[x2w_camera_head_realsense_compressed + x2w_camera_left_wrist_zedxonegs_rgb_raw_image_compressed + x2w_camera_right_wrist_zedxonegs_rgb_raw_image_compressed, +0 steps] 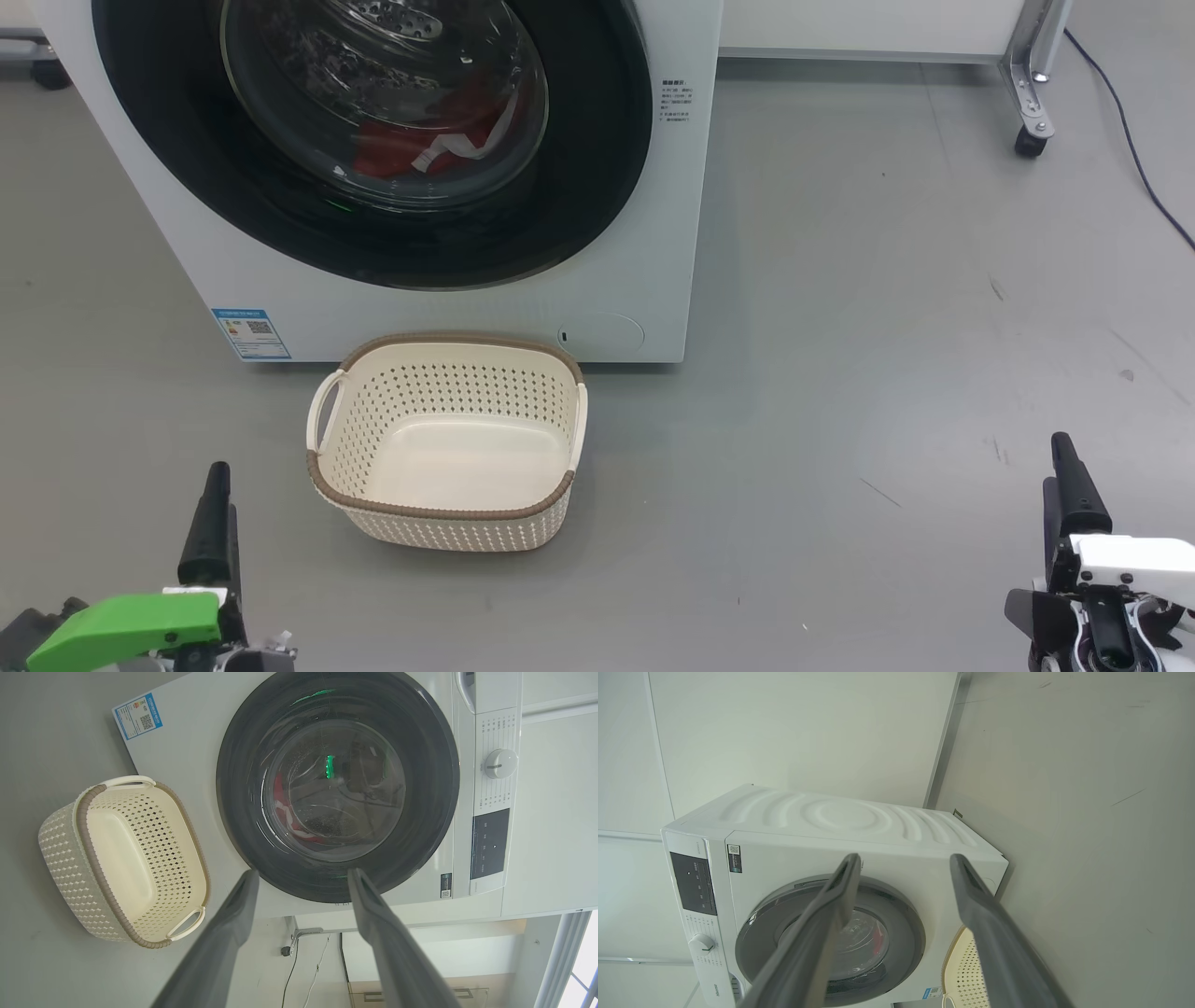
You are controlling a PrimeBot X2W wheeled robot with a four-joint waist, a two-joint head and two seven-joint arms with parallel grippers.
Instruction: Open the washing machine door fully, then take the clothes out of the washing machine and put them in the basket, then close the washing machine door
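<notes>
Grey floor, pale wall, soft even light.
The scuffed grey floor (887, 327) runs back to a white wall (794, 732); a metal leg (1034, 84) on a caster stands far right, dark cable (1131, 140) trailing alongside.

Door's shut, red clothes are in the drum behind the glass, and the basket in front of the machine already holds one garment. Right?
Not quite. The basket is empty: the head view shows its bare cream bottom. The rest holds: the washing machine door is shut, the clothes lie behind its glass, and the basket stands in front of the washing machine.
</notes>
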